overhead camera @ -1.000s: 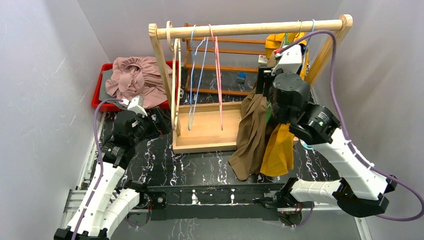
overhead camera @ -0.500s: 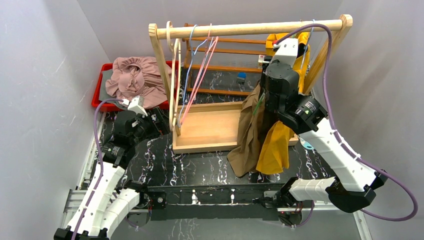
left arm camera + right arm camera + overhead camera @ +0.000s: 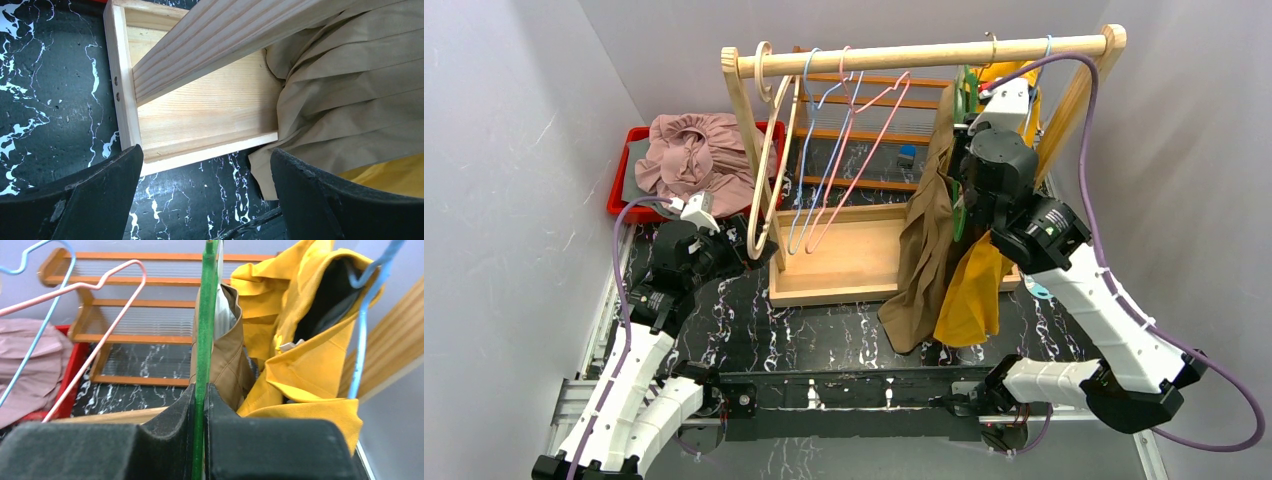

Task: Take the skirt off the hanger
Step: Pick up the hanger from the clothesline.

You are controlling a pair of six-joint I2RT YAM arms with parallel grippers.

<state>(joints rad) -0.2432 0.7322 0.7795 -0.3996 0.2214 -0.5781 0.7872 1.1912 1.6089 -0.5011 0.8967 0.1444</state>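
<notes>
Pink cloth (image 3: 694,150) fills a red tray (image 3: 617,187); a yellow garment (image 3: 972,300) hangs.

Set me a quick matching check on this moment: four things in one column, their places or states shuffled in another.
1 thin green hanger
2 brown pleated skirt
3 crumpled pink garment
4 left gripper

A in the red tray
B open, holding nothing
C pinched in the right gripper
D draped beside the yellow garment

Pairs: 1-C, 2-D, 3-A, 4-B
</notes>
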